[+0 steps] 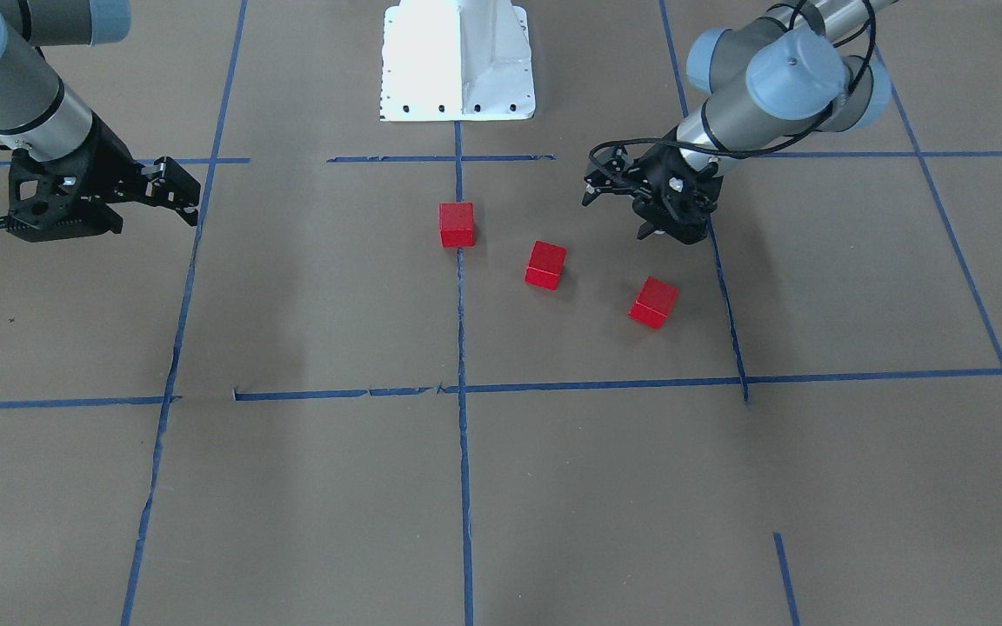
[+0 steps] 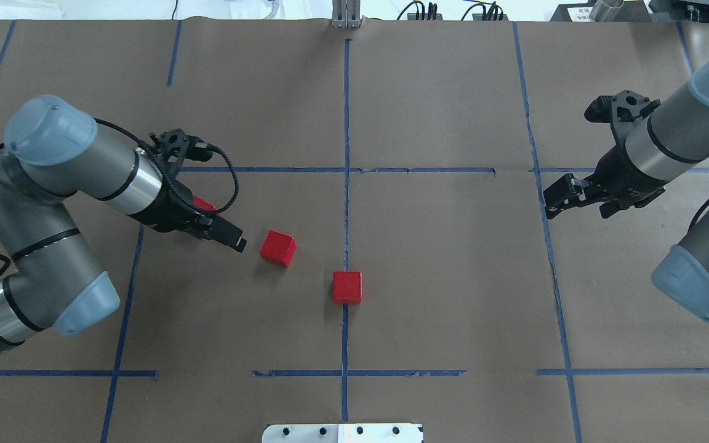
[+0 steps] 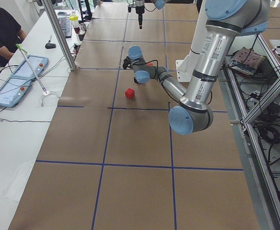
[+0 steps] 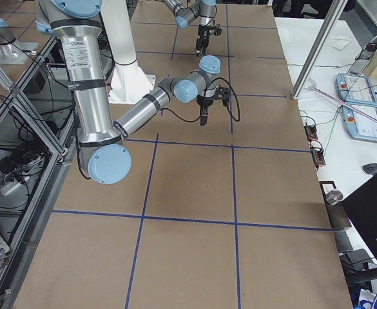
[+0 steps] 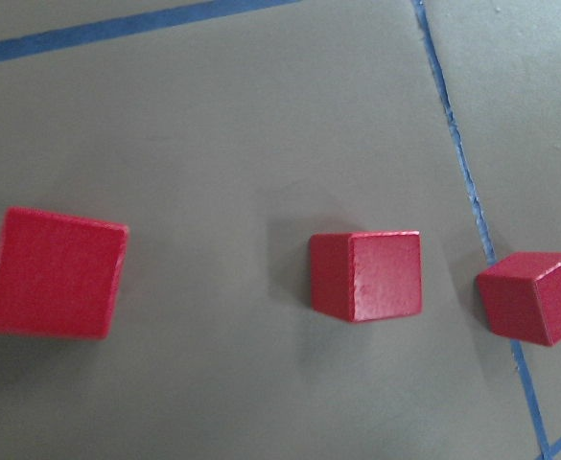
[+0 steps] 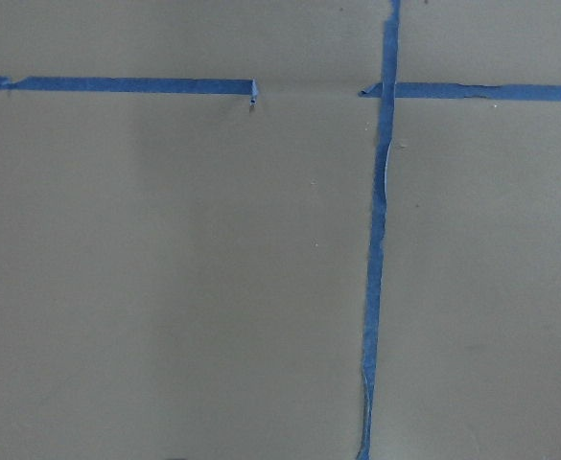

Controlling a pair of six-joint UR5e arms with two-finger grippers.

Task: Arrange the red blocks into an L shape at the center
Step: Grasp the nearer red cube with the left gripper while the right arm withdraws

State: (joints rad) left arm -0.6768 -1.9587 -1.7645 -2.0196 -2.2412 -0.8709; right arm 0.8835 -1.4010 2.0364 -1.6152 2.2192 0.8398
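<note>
We see three red blocks (image 1: 546, 264) spaced apart in a slanted row mid-tabletop (image 1: 310, 304), one on the blue tape line (image 1: 463, 330). The left end effector (image 1: 618, 204) beside them is wide open. The right end effector (image 1: 186, 193) is wide open too.

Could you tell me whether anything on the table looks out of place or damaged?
The three red blocks lie apart in a loose diagonal, each turned differently: one on the centre tape line, two off to the robot's left. The crosswise tape is ragged, with gaps.
</note>
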